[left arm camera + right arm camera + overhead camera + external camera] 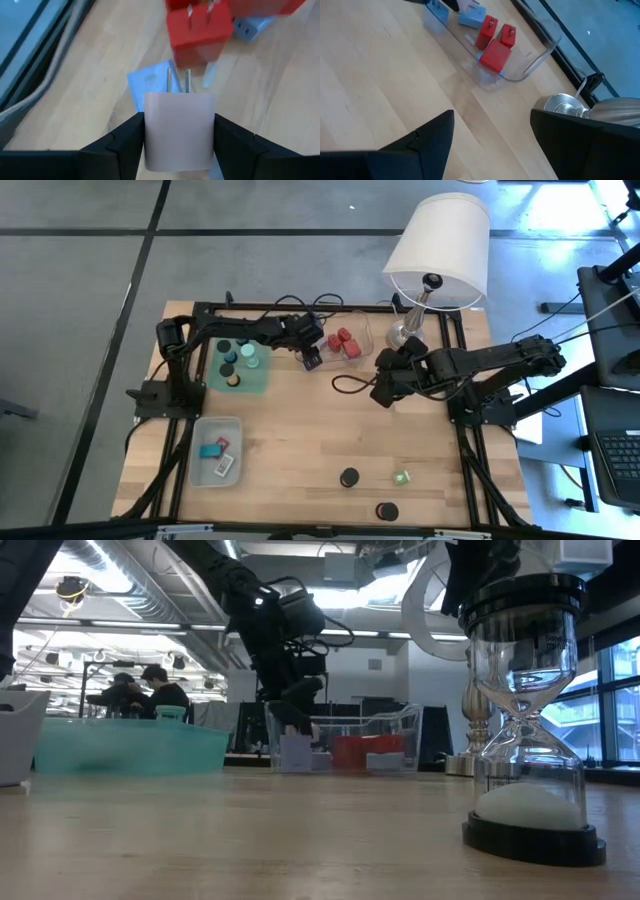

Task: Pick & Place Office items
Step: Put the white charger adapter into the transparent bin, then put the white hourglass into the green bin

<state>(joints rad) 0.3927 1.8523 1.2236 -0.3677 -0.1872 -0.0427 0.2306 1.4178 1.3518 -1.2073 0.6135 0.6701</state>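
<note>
My left gripper (pixel 312 360) is at the left end of the clear tray (pixel 360 330) and shut on a pale lilac plug block (pixel 179 127). Its two prongs (pixel 177 80) point away from the wrist. Below it, red plug blocks (pixel 200 30) and a blue block (pixel 150 80) lie in the tray. My right gripper (pixel 384 392) hovers open over bare wood right of the tray. A black cap (pixel 349 477), a green block (pixel 401 478) and another black cap (pixel 387 511) sit near the table's near edge; the first shows as an hourglass (pixel 525 710) in the low view. My left gripper pinches the lilac plug block by its two opposite side faces (pixel 150 130), one finger (pixel 125 140) on each side. The fingers come from above, slanting down into the tray. The block's pronged face points down at the blue block; I cannot tell whether it touches anything below.
A teal tray (pixel 262 375) with black caps and teal pieces sits left of the clear one. A grey tray (pixel 200 442) with small labelled pieces lies at the near left. The white-shaded lamp (pixel 436 240) stands at the far right, its base (pixel 565 105) close to my right gripper. Bare wood lies mid-table.
</note>
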